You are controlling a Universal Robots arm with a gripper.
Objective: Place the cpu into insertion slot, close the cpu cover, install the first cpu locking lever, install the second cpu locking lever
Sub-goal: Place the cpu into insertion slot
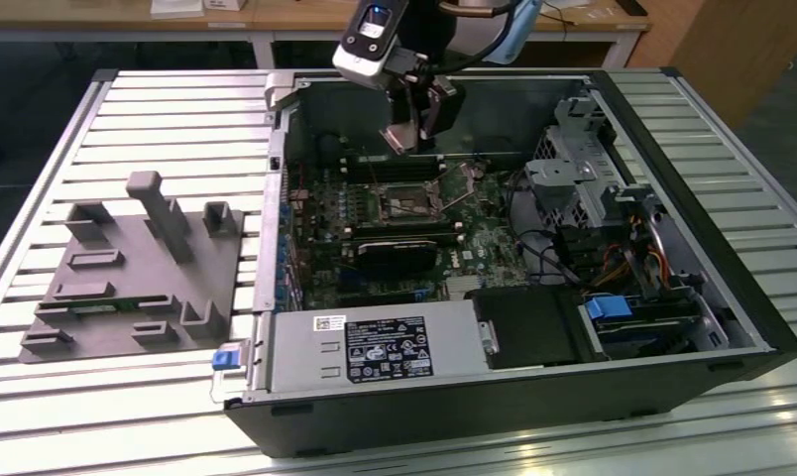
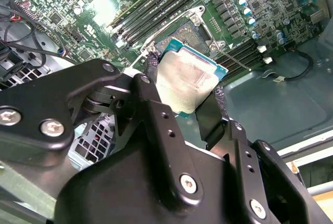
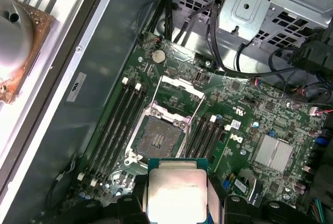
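The open computer case [image 1: 716,297] holds a green board [image 1: 485,248]. Near the board's middle sits the insertion slot [image 3: 157,139], with the cpu cover [image 3: 181,89] standing open. The gripper [image 2: 185,78] pinches the cpu [image 3: 176,195] by two opposite edges, above the slot and apart from it. The chip is probably light, stiff and thin, with a fragile underside, so gripping it by the edges suits it.

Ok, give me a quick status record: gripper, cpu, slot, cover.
gripper: shut on the cpu, above the motherboard inside the open computer case
cpu: held with its pale metal face showing in both wrist views, not in the slot
insertion slot: empty, dark centre exposed
cpu cover: open, lifted off the slot
steps done: cpu picked up
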